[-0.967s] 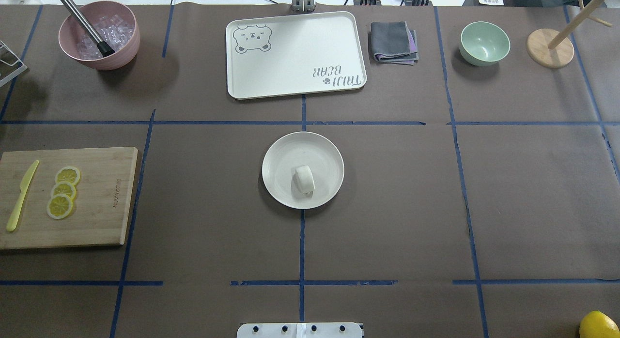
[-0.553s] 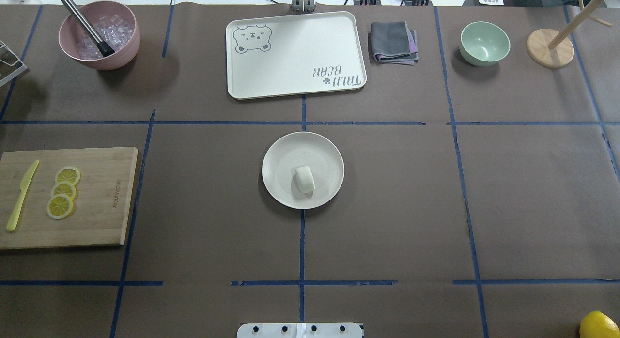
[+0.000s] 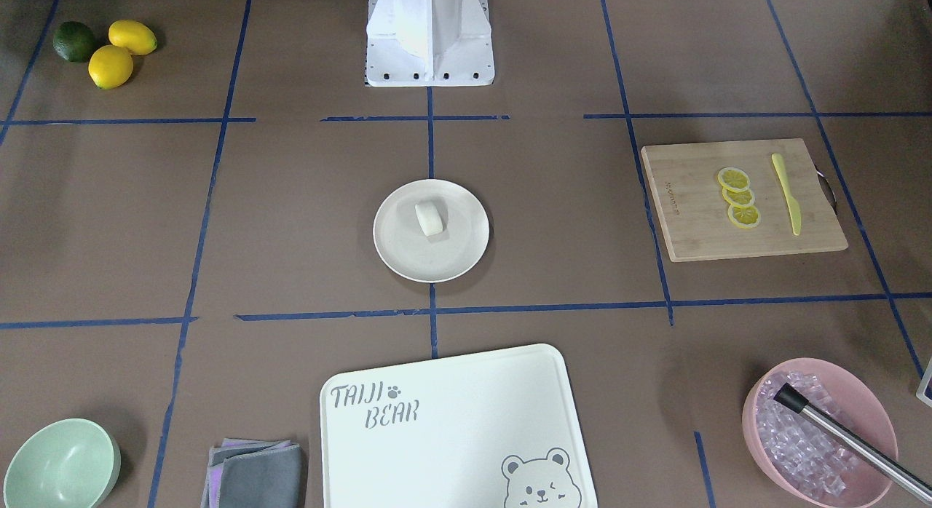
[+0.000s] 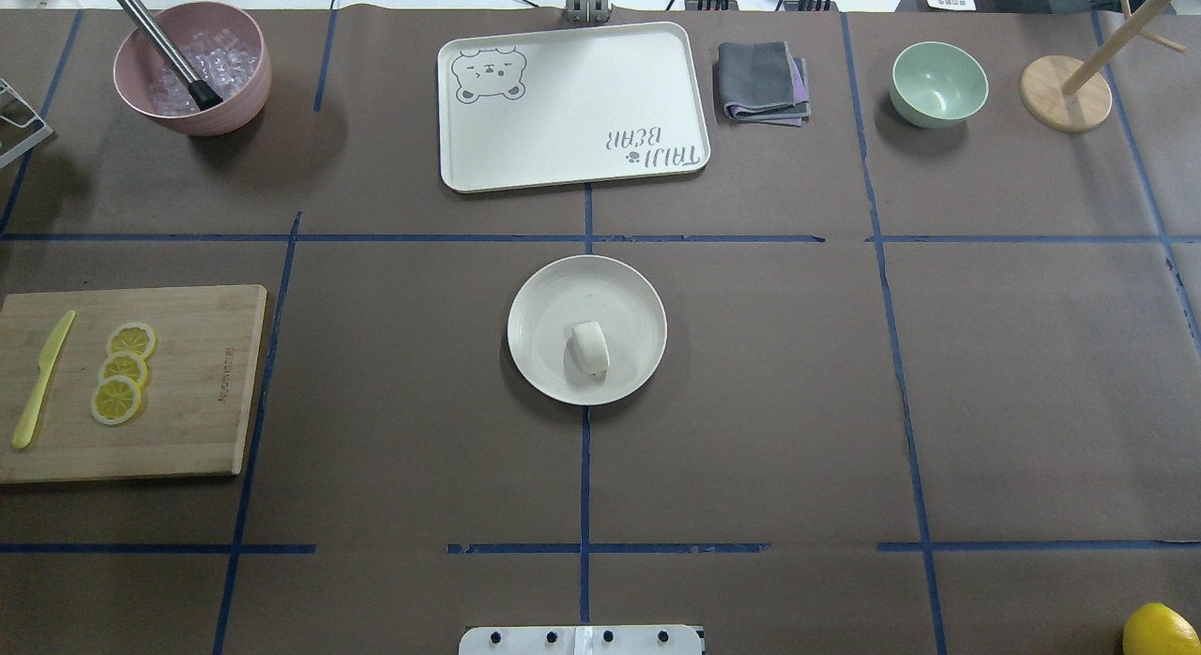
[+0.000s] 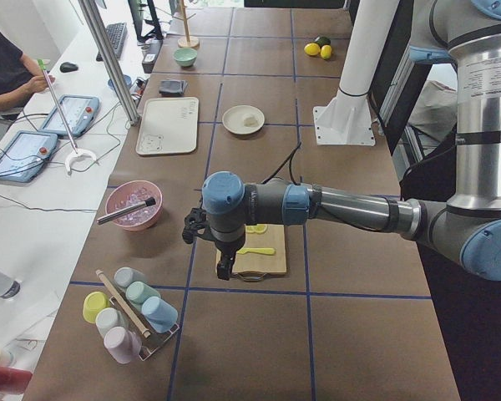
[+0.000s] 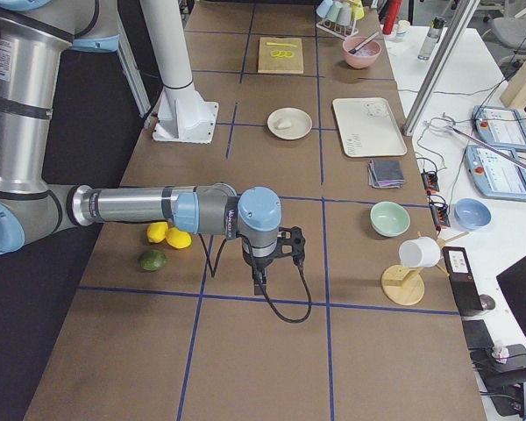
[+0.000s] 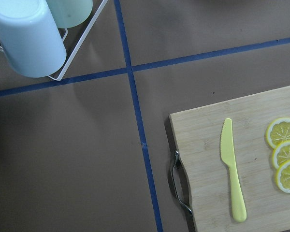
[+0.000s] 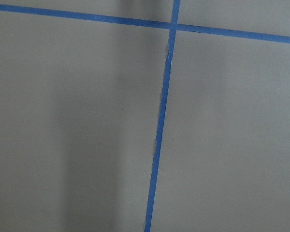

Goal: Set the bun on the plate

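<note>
The small white bun [image 4: 589,347] lies on its side on the round cream plate [image 4: 561,297] at the middle of the table, a little toward the robot's side of the plate's centre. From the front, the bun [image 3: 428,218] rests on the plate [image 3: 437,259] with nothing touching it. My left gripper [image 5: 223,266] hangs over the table's left end near the cutting board, far from the plate. My right gripper [image 6: 259,282] hangs over the right end near the lemons. Both show only in the side views, so I cannot tell whether they are open or shut.
A bear-print tray [image 4: 572,106], folded cloth [image 4: 762,83], mint bowl [image 4: 938,83] and pink bowl of ice [image 4: 192,68] line the far side. A cutting board [image 4: 131,383] with lemon slices and a yellow knife sits at left. Lemons [image 3: 120,51] lie at the right end and a cup rack [image 5: 129,313] stands at the left end.
</note>
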`<state>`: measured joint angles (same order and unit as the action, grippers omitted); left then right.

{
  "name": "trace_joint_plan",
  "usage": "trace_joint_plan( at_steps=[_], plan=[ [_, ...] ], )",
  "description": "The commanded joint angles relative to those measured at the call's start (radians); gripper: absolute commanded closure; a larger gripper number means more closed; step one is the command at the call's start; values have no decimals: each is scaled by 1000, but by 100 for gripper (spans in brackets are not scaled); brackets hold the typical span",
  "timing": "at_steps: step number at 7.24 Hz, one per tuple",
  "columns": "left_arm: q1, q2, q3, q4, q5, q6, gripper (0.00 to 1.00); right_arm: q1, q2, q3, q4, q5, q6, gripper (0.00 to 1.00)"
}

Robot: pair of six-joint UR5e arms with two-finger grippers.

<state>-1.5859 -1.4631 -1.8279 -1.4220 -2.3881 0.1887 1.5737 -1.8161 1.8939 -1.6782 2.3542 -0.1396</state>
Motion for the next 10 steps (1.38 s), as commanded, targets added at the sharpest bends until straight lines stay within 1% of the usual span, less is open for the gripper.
trace_joint_plan(
  at_steps=[1, 3, 5, 10],
  plan=[
    [1, -2, 15, -8, 0, -2, 0, -18, 3, -1, 0, -4, 0, 0],
    [4, -3, 30, -9, -2, 2, 0, -21, 23, -15, 2, -9, 0, 0],
    [3, 0, 24, -9, -2, 2, 0, -23, 49, -24, 0, -12, 2, 0],
    [3, -11, 12, -8, 1, 6, 0, -23, 60, -29, 3, -6, 14, 0]
  ],
)
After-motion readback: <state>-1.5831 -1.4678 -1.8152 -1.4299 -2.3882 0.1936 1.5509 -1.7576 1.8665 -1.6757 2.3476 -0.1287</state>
